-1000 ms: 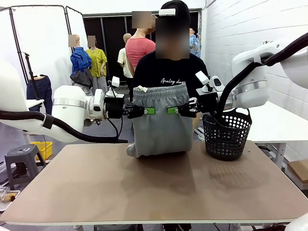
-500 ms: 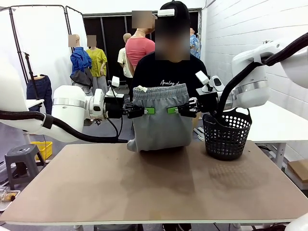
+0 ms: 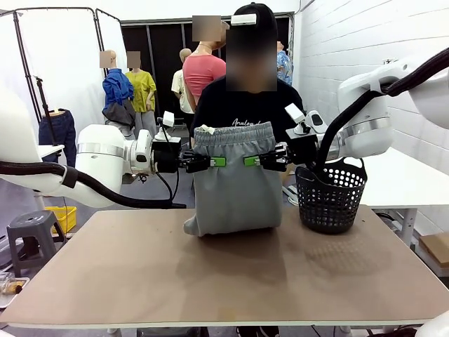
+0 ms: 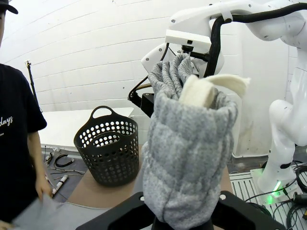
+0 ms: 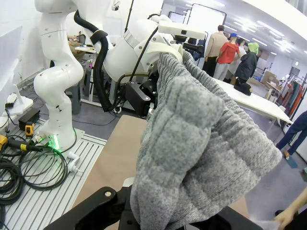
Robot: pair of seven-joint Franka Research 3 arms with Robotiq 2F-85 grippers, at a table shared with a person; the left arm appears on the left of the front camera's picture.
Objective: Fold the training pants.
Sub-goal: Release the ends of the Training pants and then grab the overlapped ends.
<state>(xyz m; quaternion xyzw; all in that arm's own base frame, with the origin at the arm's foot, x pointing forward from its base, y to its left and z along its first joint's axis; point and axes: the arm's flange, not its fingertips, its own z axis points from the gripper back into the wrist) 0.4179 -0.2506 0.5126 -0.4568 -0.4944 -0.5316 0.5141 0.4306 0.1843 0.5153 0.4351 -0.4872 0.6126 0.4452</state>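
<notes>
Both sides pinched: left gripper [image 3: 217,161] and right gripper [image 3: 251,161] each clamped on training pants [image 3: 235,200] just under waistband. Pants hang doubled below grippers, bottom fold swaying above table [image 3: 210,281]. Roughly halfway, I judge: laying down, final fold remain.

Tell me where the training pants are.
In the front view, the training pants hang in the middle, gripped below the waistband by the left gripper and right gripper, black basket to their right.

I see my brown table [image 3: 224,274] with a white brick wall [image 3: 330,49] to its right, a grey stool [image 3: 29,235] at its left, a white screen [image 3: 63,63] beyond.
</notes>
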